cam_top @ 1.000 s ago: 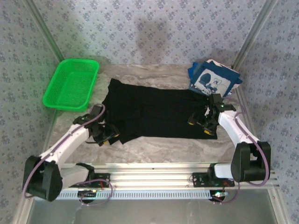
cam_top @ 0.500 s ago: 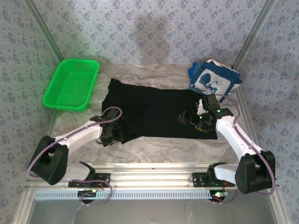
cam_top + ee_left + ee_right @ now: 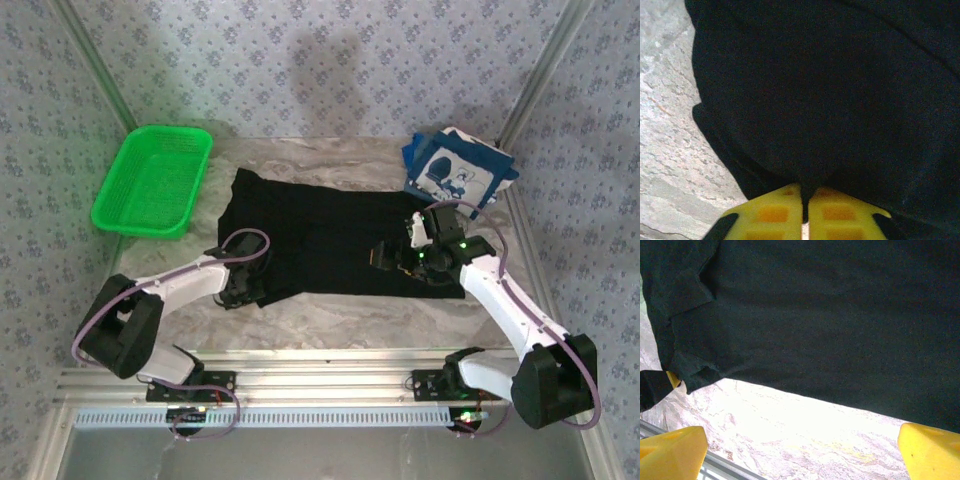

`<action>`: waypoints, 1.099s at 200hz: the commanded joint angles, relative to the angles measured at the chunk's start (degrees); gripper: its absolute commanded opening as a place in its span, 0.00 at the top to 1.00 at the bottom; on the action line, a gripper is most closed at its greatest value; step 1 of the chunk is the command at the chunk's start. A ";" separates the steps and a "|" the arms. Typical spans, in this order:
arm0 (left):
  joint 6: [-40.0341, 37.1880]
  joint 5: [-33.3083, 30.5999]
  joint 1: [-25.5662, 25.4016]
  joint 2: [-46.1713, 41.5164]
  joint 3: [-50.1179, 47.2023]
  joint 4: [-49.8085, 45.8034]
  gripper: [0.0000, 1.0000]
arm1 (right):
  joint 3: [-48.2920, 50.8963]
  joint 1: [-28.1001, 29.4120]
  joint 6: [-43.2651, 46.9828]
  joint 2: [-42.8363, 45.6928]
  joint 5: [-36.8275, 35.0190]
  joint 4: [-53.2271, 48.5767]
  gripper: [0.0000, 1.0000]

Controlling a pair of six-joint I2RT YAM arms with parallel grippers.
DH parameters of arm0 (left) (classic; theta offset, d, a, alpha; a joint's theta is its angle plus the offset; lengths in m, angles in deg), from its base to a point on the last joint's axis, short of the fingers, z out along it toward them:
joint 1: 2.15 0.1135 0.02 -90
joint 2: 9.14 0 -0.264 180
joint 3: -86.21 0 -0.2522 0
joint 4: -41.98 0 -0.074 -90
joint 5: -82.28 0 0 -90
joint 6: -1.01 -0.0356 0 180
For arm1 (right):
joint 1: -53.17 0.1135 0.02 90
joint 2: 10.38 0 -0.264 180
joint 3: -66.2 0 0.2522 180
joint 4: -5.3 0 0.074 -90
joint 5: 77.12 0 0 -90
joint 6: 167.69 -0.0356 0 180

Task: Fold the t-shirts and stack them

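The black t-shirt lies spread flat across the middle of the table. My left gripper sits at its near left corner. In the left wrist view the yellow fingers of the left gripper are pressed together with a fold of black cloth pinched between them. My right gripper hovers over the shirt's right part, open. In the right wrist view its fingertips stand wide apart above the shirt's near hem and bare table. The navy t-shirt with white print lies folded at the back right.
A green plastic basket stands at the back left. Bare marble tabletop runs between the shirt's near edge and the metal rail at the front. Patterned walls close in the back and sides.
The left gripper has come down onto the shirt's near left corner and closed on the cloth. The right gripper has moved left from the shirt's right edge to above the cloth.
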 commanded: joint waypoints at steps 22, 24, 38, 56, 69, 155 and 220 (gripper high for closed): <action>-2.38 0.99 0.10 -4.16 2.74 -6.46 0.99 | -1.20 0.45 0.44 1.03 -0.58 -1.48 0.00; -2.50 1.07 0.05 -4.54 2.85 -6.78 0.99 | -1.23 0.45 0.44 0.97 -0.61 -1.48 0.00; -3.04 1.57 0.11 -6.59 4.28 -9.42 1.00 | -0.93 0.45 0.55 0.87 -0.62 -1.36 0.00; -4.28 2.33 1.18 -8.76 6.36 -12.55 1.00 | -0.89 0.45 0.55 0.62 -0.62 -1.12 0.00; -5.60 3.66 3.13 -9.96 7.61 -13.74 1.00 | -0.82 0.45 0.69 0.44 -0.57 -1.00 0.00; -16.24 9.32 13.44 1.40 19.76 -11.80 1.00 | 0.06 0.45 0.38 -0.27 -0.35 -0.29 0.00; -20.87 12.67 16.76 17.48 29.92 -8.83 0.91 | 0.51 0.54 -0.12 -0.27 0.00 -0.19 0.00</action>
